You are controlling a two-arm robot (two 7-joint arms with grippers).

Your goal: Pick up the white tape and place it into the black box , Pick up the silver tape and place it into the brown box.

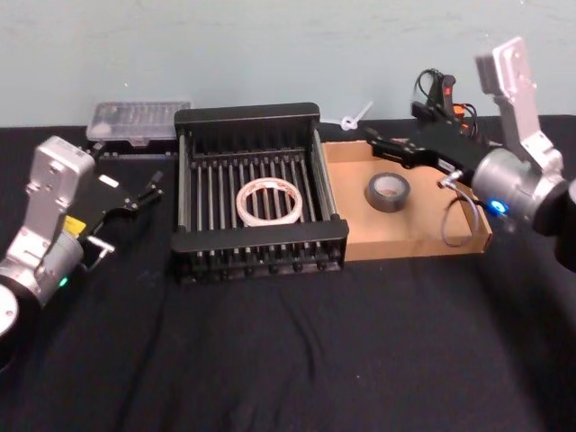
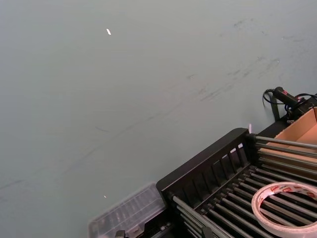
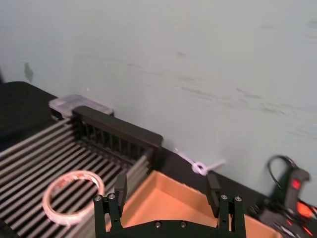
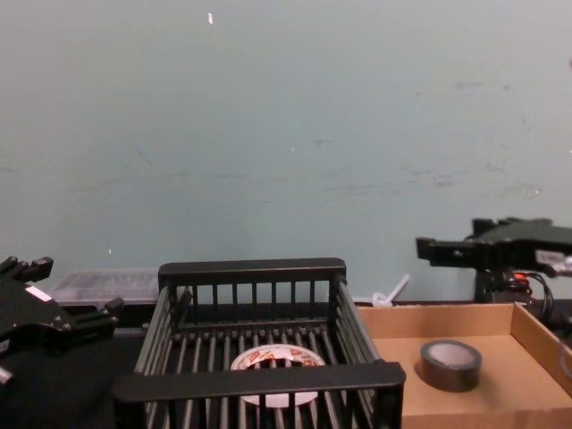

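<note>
Right end effector (image 1: 380, 144) is hovering above the back of the brown box (image 1: 423, 241), fingers spread apart and gripping nothing; in the right wrist view the two black fingertips (image 3: 121, 185) are standing well separated with bare cardboard between them. In the chest view it (image 4: 425, 248) is showing as a dark bar reaching in from the right, well above the box floor.

Silver tape (image 1: 388, 190) is lying flat on the floor of the brown box, toward its left half, just below and in front of the right end effector, not touching it. Chest view is confirming it (image 4: 450, 364) resting on the cardboard, clear of the walls.

Left end effector (image 1: 144, 193) is sitting idle over the black surface (image 1: 288, 360) to the left of the black box (image 1: 259, 238), fingers seeming parted, though the angle is poor.

White tape (image 1: 269, 202) is lying flat on the slatted bottom of the black box, roughly centred. Red print on its core is showing in the left wrist view (image 2: 287, 208) and the chest view (image 4: 277, 362).

The black box and brown box are sitting side by side, touching or nearly so. A clear plastic container (image 1: 138, 121) is sitting behind the black box's left corner. A white cable tie (image 1: 353, 117) is lying behind the brown box near the wall, with a black-and-red tool (image 1: 441, 97) to its right.
</note>
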